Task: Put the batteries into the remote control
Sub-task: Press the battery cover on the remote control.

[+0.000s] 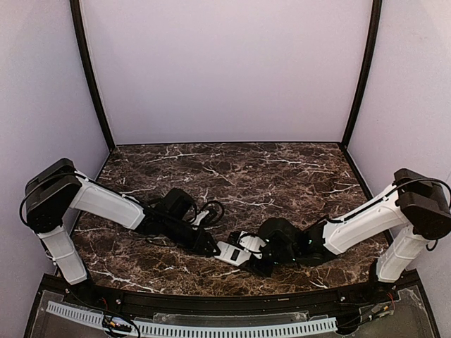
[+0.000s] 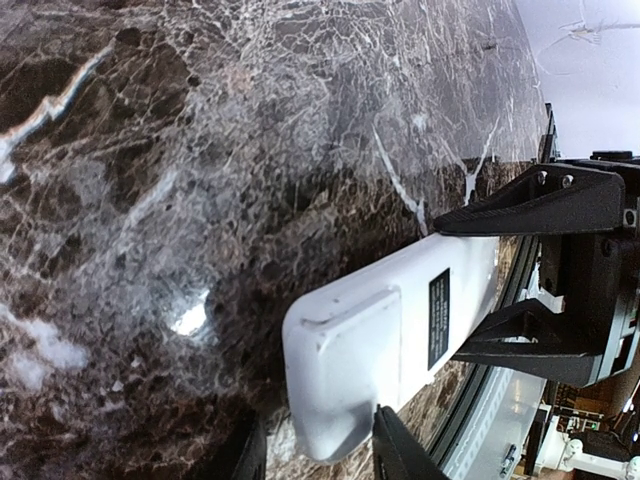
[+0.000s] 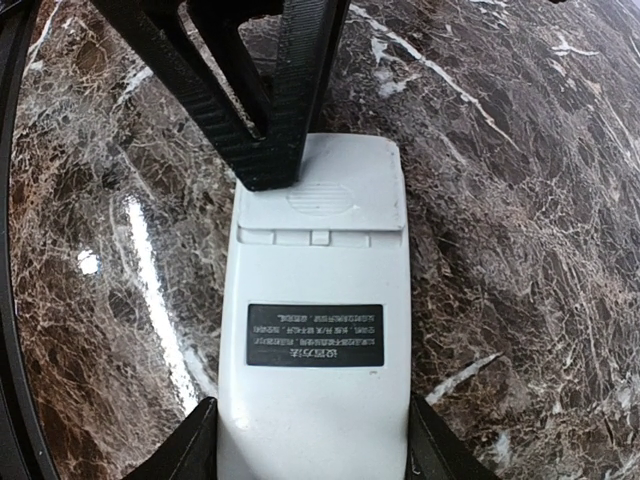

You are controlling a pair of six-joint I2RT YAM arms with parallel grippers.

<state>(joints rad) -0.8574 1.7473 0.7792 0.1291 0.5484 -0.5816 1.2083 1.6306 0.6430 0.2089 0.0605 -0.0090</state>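
Observation:
The white remote control point(image 1: 231, 251) lies with its plain back up on the marble table, between the two grippers. My right gripper point(image 3: 312, 450) is shut on its label end, one finger against each long side. The battery cover point(image 3: 320, 190) sits on the other end. My left gripper point(image 2: 320, 455) stands partly open over that end. One of its fingers point(image 3: 265, 150) rests on the cover, and the other is off the remote's tip with a gap. The remote's back point(image 2: 400, 330) shows a black label. The batteries are out of view.
The dark marble table point(image 1: 282, 176) is walled by pale panels on three sides. A black rail and a white slotted strip point(image 1: 211, 327) run along the near edge, just in front of the remote. Both arms reach inward and meet near the front middle.

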